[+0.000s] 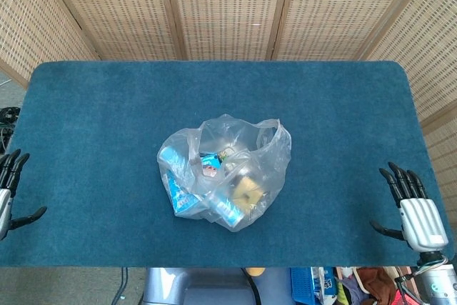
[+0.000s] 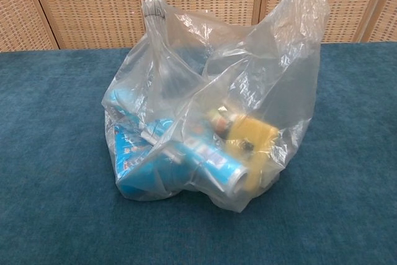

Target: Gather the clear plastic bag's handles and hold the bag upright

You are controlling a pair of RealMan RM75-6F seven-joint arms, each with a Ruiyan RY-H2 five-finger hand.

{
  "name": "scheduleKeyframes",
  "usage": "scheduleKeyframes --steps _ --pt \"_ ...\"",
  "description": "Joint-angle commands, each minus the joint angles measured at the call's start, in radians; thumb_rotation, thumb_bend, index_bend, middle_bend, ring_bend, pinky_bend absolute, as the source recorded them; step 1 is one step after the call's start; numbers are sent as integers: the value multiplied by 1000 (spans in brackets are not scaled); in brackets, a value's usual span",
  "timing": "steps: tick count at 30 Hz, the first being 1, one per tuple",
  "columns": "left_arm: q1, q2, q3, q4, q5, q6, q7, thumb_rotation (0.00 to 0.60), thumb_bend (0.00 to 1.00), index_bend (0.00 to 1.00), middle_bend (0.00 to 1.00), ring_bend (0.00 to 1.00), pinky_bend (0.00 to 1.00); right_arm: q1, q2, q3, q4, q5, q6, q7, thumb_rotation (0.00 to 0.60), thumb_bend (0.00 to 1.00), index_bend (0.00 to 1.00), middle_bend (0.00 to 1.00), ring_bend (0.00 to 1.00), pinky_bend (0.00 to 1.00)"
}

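The clear plastic bag (image 1: pixel 225 171) sits near the middle of the desk (image 1: pixel 107 112), which is covered with a dark teal fabric. The bag is not held by anything. In the chest view its two handles stand up by themselves: the left handle (image 2: pixel 156 13) is narrow and twisted at the top, and the right handle (image 2: pixel 304 10) is wider and taller. The mouth of the bag between them is open.

Inside the bag, blue packages (image 2: pixel 149 166) lie at the bottom left, and a yellow object (image 2: pixel 251 138) lies at the right, partly blurred by the plastic. From the head view a small colourful item (image 1: pixel 210 164) is also seen near the centre of the bag, but I cannot tell what it is.

The left hand (image 1: pixel 6 194) is at the left edge of the desk, well apart from the bag; its fingers are spread and hold nothing. The right hand (image 1: pixel 410 205) is at the right near corner of the desk, also well apart from the bag, with the fingers apart and pointing away from the robot, holding nothing.

Behind the desk stands a woven screen (image 1: pixel 228 5) with wooden frames.
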Motion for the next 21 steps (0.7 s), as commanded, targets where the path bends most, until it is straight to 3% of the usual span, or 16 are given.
scheduleKeyframes --steps 1,4,7,15,21 --pt "-6 4 -6 0 -13 -14 -16 600 91 0 0 0 0 69 2 48 -5 40 -88 241 600 631 0 0 0 0" --pt "-12 8 -14 0 -31 -29 -26 600 93 0 0 0 0 124 24 73 -15 56 -171 419 600 780 0 5 0 0" --pt "-16 11 -20 -2 -43 -37 -30 600 94 0 0 0 0 180 48 95 -15 76 -263 565 600 855 0 13 0 0" --pt "-27 15 -35 -15 -78 -59 -19 600 95 0 0 0 0 333 56 161 -12 161 -511 847 600 990 0 75 0 19" --pt "-34 15 -47 -18 -108 -75 -17 600 96 0 0 0 0 407 57 209 -49 186 -617 1023 600 1000 0 116 22 67"
